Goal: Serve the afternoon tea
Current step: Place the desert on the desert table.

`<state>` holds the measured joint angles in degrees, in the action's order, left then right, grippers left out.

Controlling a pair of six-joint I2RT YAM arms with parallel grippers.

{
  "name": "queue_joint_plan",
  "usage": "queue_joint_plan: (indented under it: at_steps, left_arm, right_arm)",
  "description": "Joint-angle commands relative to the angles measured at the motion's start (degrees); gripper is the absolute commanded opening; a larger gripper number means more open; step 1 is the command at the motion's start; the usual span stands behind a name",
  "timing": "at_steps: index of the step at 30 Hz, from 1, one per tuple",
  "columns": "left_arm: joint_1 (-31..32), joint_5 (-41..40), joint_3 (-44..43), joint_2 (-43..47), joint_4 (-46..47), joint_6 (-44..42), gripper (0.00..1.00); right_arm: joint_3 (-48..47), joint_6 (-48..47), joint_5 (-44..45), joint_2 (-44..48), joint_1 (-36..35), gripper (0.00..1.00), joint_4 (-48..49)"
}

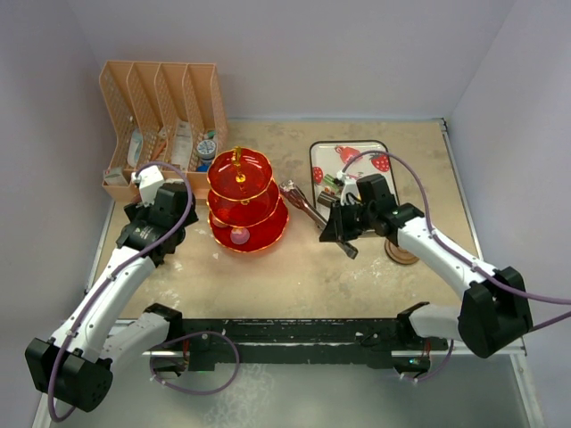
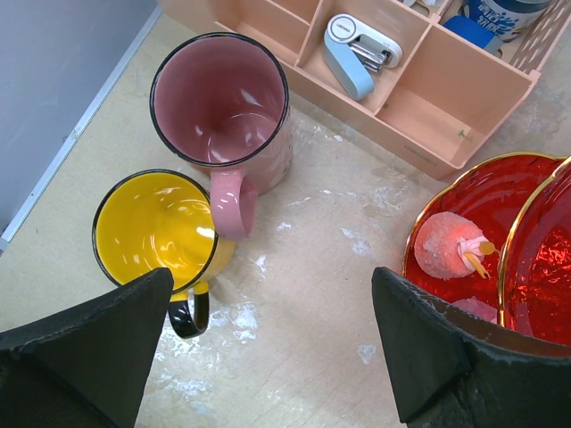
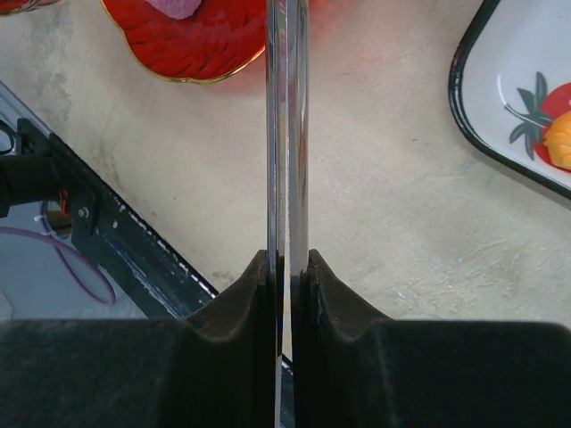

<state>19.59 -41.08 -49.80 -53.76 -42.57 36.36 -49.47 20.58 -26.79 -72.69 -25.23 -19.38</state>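
The red three-tier stand (image 1: 243, 201) with gold rims stands left of the table's middle. A pink toy cake (image 2: 446, 245) lies on its bottom tier (image 2: 500, 192). A pink mug (image 2: 223, 107) and a yellow mug (image 2: 156, 223) stand upright and empty side by side left of the stand; the top view hides them under the left arm. My left gripper (image 2: 272, 285) is open and empty above the bare table between the yellow mug and the stand. My right gripper (image 3: 287, 259) is shut on the metal tongs (image 3: 285, 134), which point at the stand (image 3: 192, 40).
A peach desk organizer (image 1: 161, 125) with a stapler (image 2: 352, 53) and small items stands at the back left. The white strawberry-print tray (image 1: 350, 165) holds small sweets at the back right. A round wooden coaster (image 1: 401, 254) lies under the right arm. A wall runs along each side.
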Motion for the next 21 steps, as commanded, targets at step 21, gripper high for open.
queue_joint_plan:
  at_steps: [21]
  left_arm:
    - [0.25, -1.02, -1.12, 0.54, 0.64, -0.12, 0.90]
  right_arm:
    - [2.40, 5.65, -5.24, -6.73, -6.90, 0.09, 15.06]
